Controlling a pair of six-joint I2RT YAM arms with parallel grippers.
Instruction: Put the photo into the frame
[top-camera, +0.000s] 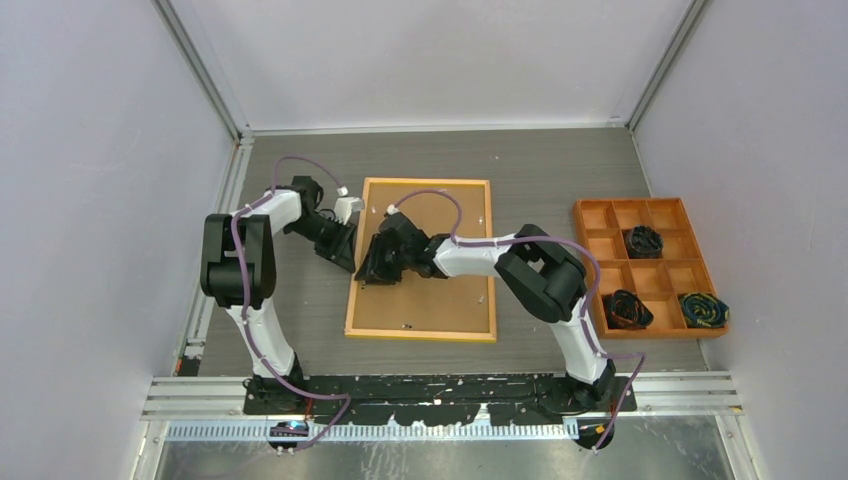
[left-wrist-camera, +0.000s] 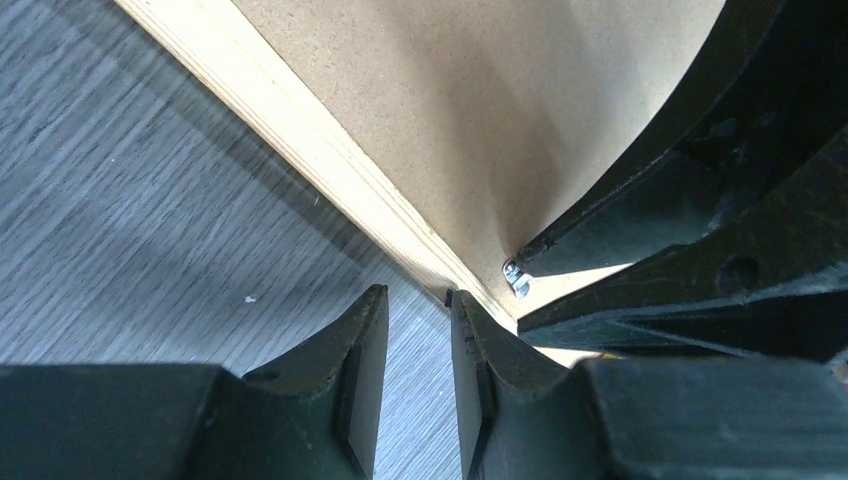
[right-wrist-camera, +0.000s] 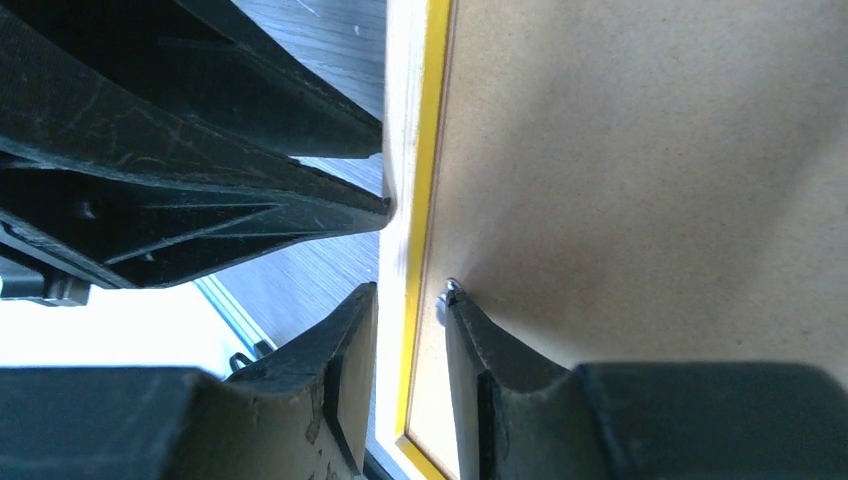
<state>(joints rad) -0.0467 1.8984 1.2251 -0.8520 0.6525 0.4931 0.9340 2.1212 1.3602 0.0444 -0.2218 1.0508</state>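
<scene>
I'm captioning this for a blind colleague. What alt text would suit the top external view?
A picture frame lies back-up on a grey table, with both robot arms reaching in so the left claw and right claw meet at its left edge. An orange compartment tray holding three dark bundles sits to the right.

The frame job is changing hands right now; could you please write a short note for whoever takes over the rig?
Left gripper: jaws narrowly open, empty, at the frame's left rim.
Right gripper: jaws straddle that same rim, one fingertip at a metal tab; grip unclear.
Frame: flat on the table, back up, backing board in it.
Photo: not in view; whether it lies under the board cannot be told.
Done: board seated in the frame.
Left: confirm the photo is in, then probably secure the tabs.
</scene>
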